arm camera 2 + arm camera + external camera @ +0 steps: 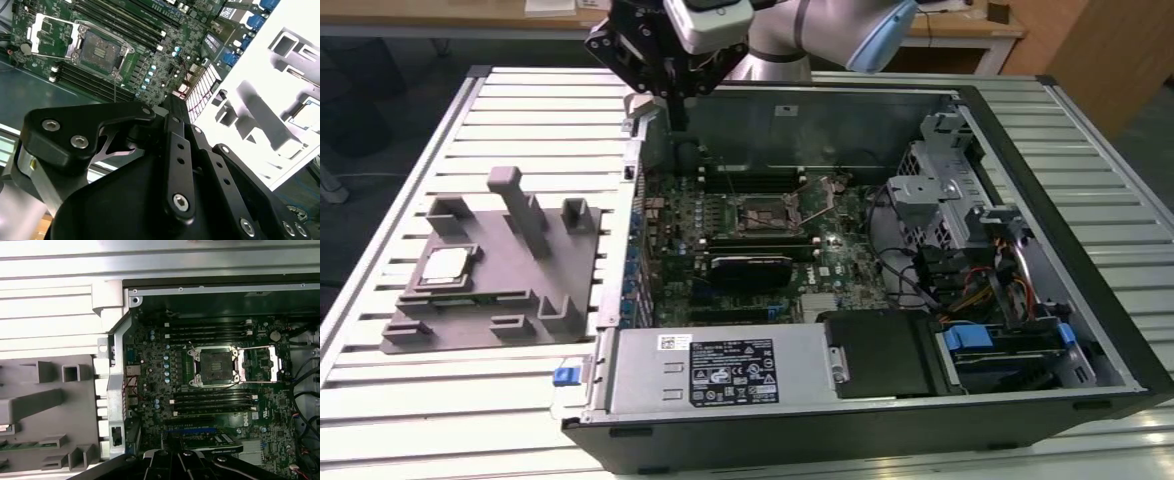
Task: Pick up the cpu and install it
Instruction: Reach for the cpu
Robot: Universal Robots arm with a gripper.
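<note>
One chip waited to be lifted: the cpu (447,265) lay flat in a recess of the grey tray (414,335) on the slatted counter (520,110). It was well apart from the tool (678,118), which hung above the corner of the case (854,445) on the exterior view's left. The tool's jaws appeared drawn together and held nothing. Inside the case, the socket (767,212) stood open with its frame swung back and its contact bed bare.

Trouble looked likeliest at two places. The tray's upright posts (520,205) stood near the chip and could foul a descending tool. The chip sat low and offered little edge, so a shallow grip might slip or tilt it. At the socket, a chip set down skewed or dropped could damage the exposed contacts. The case wall between tray and board could also catch a low carry.
</note>
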